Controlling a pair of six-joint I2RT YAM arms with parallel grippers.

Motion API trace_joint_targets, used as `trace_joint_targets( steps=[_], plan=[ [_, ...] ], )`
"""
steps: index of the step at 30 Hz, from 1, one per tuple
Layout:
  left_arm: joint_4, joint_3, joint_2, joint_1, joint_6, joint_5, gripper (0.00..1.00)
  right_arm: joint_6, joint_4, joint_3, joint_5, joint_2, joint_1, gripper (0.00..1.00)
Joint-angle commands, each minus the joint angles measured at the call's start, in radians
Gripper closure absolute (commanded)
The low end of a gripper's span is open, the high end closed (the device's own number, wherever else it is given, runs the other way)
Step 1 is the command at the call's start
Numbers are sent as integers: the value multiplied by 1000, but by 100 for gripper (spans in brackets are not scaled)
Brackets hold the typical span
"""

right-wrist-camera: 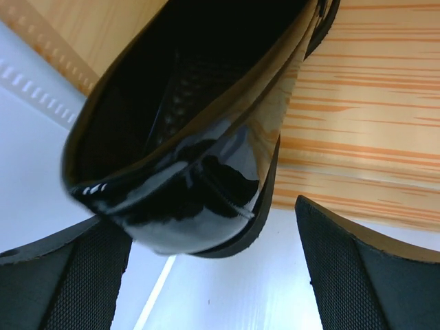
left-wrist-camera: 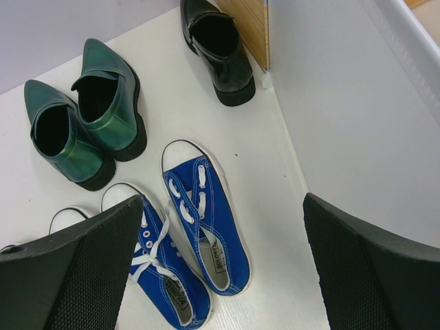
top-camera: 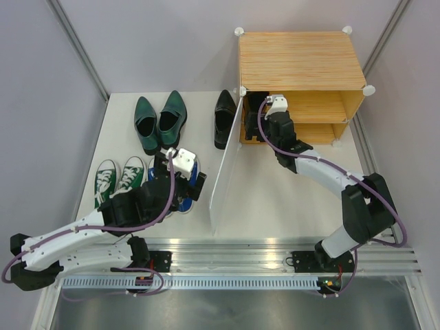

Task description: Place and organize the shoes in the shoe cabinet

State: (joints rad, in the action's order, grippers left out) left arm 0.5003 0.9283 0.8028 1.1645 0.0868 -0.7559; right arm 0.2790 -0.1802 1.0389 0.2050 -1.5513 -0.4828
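1. Shelving a black shoe [right-wrist-camera: 185,172] seems the step; it sits in the cabinet [top-camera: 300,58], upper right, right claw [right-wrist-camera: 216,275] wide around it.
2. Next: close on the shoe again, adjust it.
3. Left claw [left-wrist-camera: 223,268] wide over blue sneakers [left-wrist-camera: 203,220].

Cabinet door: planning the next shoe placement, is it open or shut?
Open: the translucent door panel stands swung out from the shoe cabinet, leaving its front uncovered.
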Motion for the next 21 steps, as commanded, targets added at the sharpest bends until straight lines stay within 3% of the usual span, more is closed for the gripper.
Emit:
trace_joint_targets(
  steps=[1,3,15,21],
  plan=[
    [-2,27,13,1,-36,6,0,-37,-67,59,54,-35,-4,3],
    [-3,27,22,1,-38,6,0,-44,-91,62,59,-49,-4,5],
    [3,26,67,1,-50,0,0,-109,-165,73,44,-79,-2,48],
    [3,23,76,1,-52,-11,0,-141,-215,66,36,-90,-2,56]
  ],
)
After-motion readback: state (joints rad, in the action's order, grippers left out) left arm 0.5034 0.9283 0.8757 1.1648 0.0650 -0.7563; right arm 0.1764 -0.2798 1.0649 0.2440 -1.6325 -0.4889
